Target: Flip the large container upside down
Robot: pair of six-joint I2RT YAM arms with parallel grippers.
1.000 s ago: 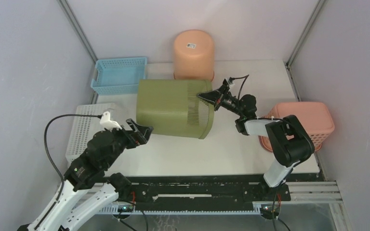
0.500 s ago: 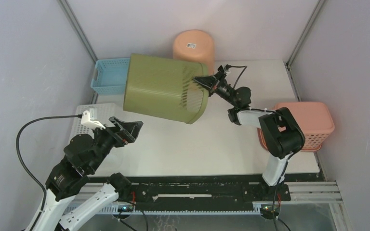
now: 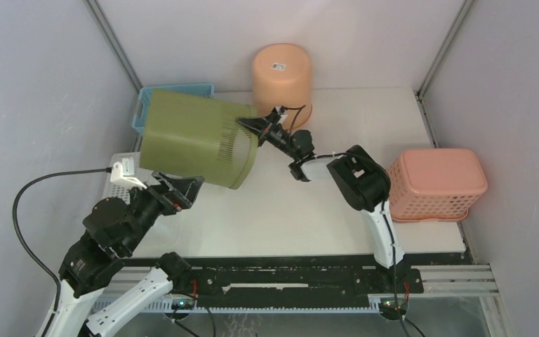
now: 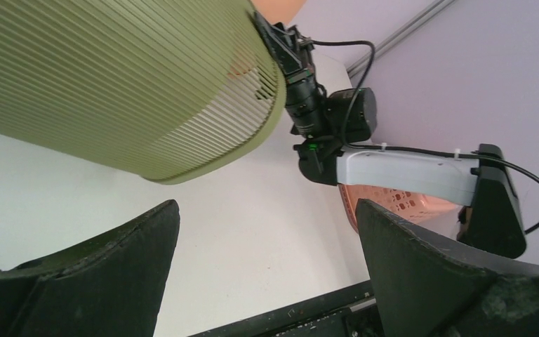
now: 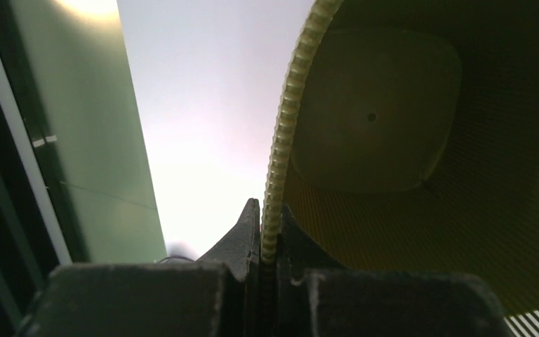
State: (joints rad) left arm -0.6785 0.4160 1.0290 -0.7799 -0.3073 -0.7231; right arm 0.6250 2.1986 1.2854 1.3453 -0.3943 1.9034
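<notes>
**Mid-flip, read from near to far.** Nearest the bases, I am holding the left gripper (image 3: 189, 187) wide open and empty. Its jaws are hanging just below the lower wall of the large container (image 3: 193, 140) and, as far as the left wrist view shows, not touching it. The white table (image 3: 309, 210) is showing underneath.

The large container, olive green and ribbed, is hanging tipped on its side over the left part of the table and appears clear of the surface. Its mouth is facing right and toward me, and its closed base is pointing at the blue basket (image 3: 182, 90) behind it.

I am carrying it with the right gripper (image 3: 249, 125) alone. The jaws are pinching shut on the rim (image 5: 281, 126), with one finger inside and one outside. Farthest back, the orange bin (image 3: 282, 74) is standing mouth down, just behind the right wrist.

**Step in hand, as I judge it:** the turn is about half made, since the mouth is facing sideways and not yet downward.

**Next move:** it is calling for more roll at the right wrist until the mouth is facing the table, then a slow lowering onto open surface, away from the blue basket and the orange bin. The thin rim grip is bearing the whole load, so slipping is the risk. The open left gripper is standing well placed to steady the wall.
</notes>
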